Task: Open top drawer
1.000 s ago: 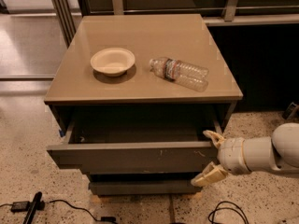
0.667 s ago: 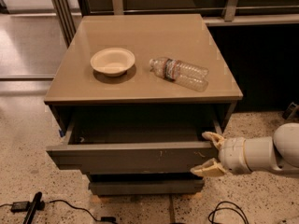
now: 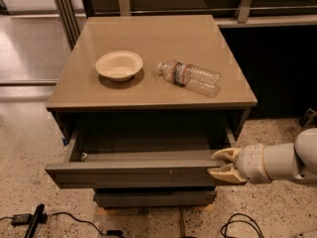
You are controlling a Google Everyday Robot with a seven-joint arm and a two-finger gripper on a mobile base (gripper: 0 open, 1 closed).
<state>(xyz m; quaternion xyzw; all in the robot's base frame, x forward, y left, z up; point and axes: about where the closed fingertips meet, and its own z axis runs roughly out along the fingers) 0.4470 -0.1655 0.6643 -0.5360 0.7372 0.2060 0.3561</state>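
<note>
heads up: your pincer (image 3: 221, 164) just narrowed from wide spread to nearly closed, gripping the drawer front's right end. top drawer (image 3: 129, 173) directly left of tips, already pulled well out. task looks basically done.

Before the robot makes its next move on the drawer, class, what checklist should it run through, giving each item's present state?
1. Top drawer pulled out from the cabinet: ok, partly open.
2. Gripper at the drawer front's right end: ok.
3. Gripper's hold on the front secure: cannot tell.
4. Bowl and bottle resting on the cabinet top, back from its front edge: ok.
5. Floor cable out of the drawer's path: ok.
</note>
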